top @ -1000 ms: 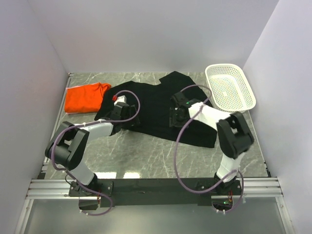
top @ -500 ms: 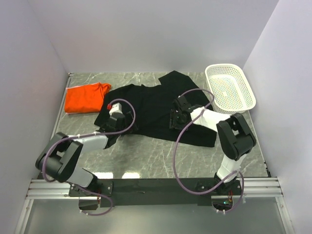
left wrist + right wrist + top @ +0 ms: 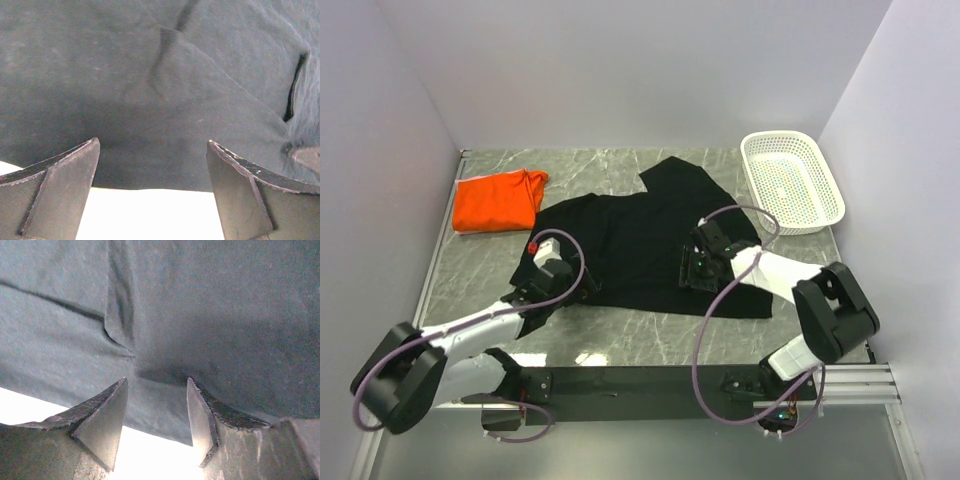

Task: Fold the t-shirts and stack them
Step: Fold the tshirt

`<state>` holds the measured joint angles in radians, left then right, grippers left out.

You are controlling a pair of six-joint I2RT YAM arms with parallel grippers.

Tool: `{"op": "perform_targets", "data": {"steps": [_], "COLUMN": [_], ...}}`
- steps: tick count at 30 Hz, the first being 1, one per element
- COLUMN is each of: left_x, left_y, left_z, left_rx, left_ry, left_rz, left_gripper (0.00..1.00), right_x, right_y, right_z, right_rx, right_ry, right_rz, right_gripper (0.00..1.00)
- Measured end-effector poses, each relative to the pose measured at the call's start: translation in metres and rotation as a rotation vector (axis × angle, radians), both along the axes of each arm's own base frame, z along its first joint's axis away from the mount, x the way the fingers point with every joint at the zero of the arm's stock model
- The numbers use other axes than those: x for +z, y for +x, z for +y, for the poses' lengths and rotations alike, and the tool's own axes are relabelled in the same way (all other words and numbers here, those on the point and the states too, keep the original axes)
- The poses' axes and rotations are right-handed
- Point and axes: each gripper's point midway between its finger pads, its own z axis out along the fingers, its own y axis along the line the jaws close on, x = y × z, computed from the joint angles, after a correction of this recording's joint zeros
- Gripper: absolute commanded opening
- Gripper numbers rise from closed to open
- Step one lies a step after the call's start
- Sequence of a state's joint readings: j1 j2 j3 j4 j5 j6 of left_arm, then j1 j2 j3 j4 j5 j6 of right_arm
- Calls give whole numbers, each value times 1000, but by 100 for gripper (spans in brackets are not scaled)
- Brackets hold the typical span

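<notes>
Centrally, we see the large black cloth t-shirt (image 3: pixel 630 235) spread on the grey marble-patterned desk (image 3: pixel 620 335). The bright orange cloth t-shirt (image 3: pixel 495 203) lies at the far left, near the black one's sleeve. We find the left tool (image 3: pixel 152 144) low at the black shirt's near-left edge, jaws spread wide and empty. The right tool (image 3: pixel 156 381) sits at the near-right hem, jaws partly apart, gripping nothing. A white plastic mesh basket (image 3: pixel 825 195) stands at the far right.
</notes>
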<state>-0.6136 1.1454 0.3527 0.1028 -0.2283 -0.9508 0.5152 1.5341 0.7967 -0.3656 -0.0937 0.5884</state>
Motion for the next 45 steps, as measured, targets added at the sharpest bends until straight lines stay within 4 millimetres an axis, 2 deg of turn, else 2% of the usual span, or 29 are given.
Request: {"op": "perform_targets", "data": {"steps": [8, 14, 17, 20, 22, 24, 26, 30, 34, 39, 42, 45], "left_x": [0, 6, 18, 40, 52, 58, 55, 32, 19, 3, -7, -6], "left_y": [-29, -54, -54, -43, -33, -18, -3, 19, 31, 29, 26, 30], "left_z": [8, 14, 20, 20, 18, 14, 13, 25, 38, 34, 35, 33], "left_rx": [44, 37, 50, 63, 70, 76, 86, 118, 159, 139, 139, 148], "left_ry": [-45, -41, -29, -19, 4, 49, 97, 173, 186, 181, 178, 150], "left_rz": [29, 36, 12, -40, -68, -82, -74, -35, -31, -8, -2, -30], "left_gripper": [95, 98, 99, 99, 99, 99, 99, 99, 99, 99, 99, 99], "right_x": [-1, 2, 13, 40, 62, 77, 82, 68, 45, 17, 3, 4], "right_y": [-45, -62, -67, -54, -36, -15, 2, 19, 32, 45, 43, 46], "right_z": [-15, -27, -36, -37, -38, -48, -64, -89, -98, -112, -116, -119], "right_rx": [1, -3, -10, -23, -45, -97, -154, -214, -223, -264, -285, -305], "right_ry": [0, -34, -66, -68, -46, -29, -29, -51, -47, -12, 36, 82], "right_rz": [81, 118, 120, 48, -25, -85, -117, -94, -49, 4, 39, 23], "right_gripper": [60, 60, 61, 68, 69, 69, 69, 69, 69, 68, 67, 67]}}
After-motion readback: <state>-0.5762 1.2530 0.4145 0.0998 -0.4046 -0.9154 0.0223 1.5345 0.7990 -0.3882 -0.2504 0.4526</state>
